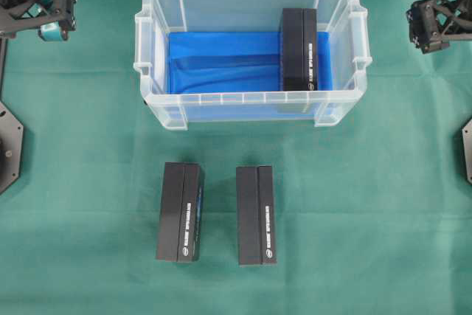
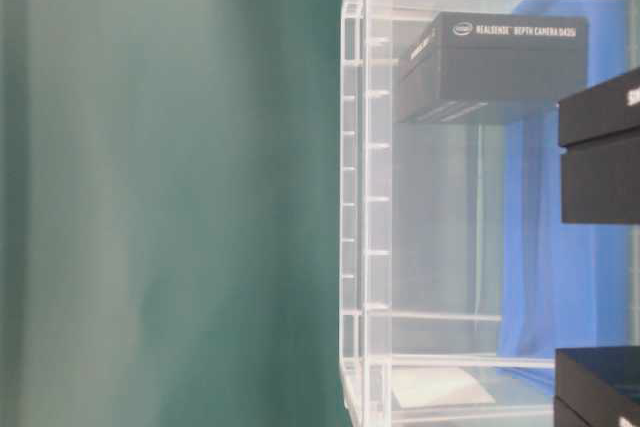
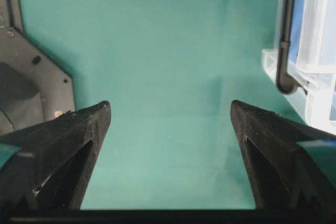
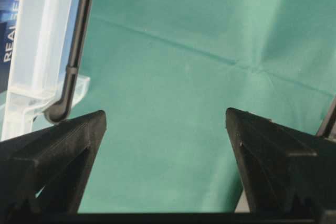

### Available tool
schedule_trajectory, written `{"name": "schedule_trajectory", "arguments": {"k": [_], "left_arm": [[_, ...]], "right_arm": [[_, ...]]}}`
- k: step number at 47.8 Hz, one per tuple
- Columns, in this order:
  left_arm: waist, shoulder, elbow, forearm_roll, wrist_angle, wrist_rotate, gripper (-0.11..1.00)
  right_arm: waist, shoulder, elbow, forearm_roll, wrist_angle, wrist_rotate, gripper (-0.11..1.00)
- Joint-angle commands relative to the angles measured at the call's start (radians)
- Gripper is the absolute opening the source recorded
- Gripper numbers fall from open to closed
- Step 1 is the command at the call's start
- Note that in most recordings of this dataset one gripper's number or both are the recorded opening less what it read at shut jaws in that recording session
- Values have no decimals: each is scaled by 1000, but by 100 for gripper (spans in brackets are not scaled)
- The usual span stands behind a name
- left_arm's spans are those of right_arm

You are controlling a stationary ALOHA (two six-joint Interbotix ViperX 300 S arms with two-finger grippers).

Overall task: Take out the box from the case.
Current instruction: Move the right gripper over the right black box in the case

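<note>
Box [image 1: 299,48]: upright at right end of case [image 1: 251,101], on blue lining. Left gripper [image 3: 170,114] and right gripper [image 4: 165,119]: jaws spread, empty, outside the case, well apart from box.

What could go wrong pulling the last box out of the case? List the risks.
1. The box stands on its narrow side close to the right wall of the case, so a finger may jam between them.
2. The case is light-looking plastic; lifting may drag it along.
3. Two boxes already lie in front, so a careless set-down could knock them.
</note>
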Motion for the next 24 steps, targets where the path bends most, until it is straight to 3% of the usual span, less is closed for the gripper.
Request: {"name": "schedule_trajectory", "arguments": {"k": [1, 24], "left_arm": [[3, -8, -11, 0, -9, -2, 95], [3, 5, -6, 0, -48, -14, 95]], "right_arm": [[0, 8, -26, 2, -3, 2, 93], [66, 187, -155, 2, -63, 95, 93]]}}
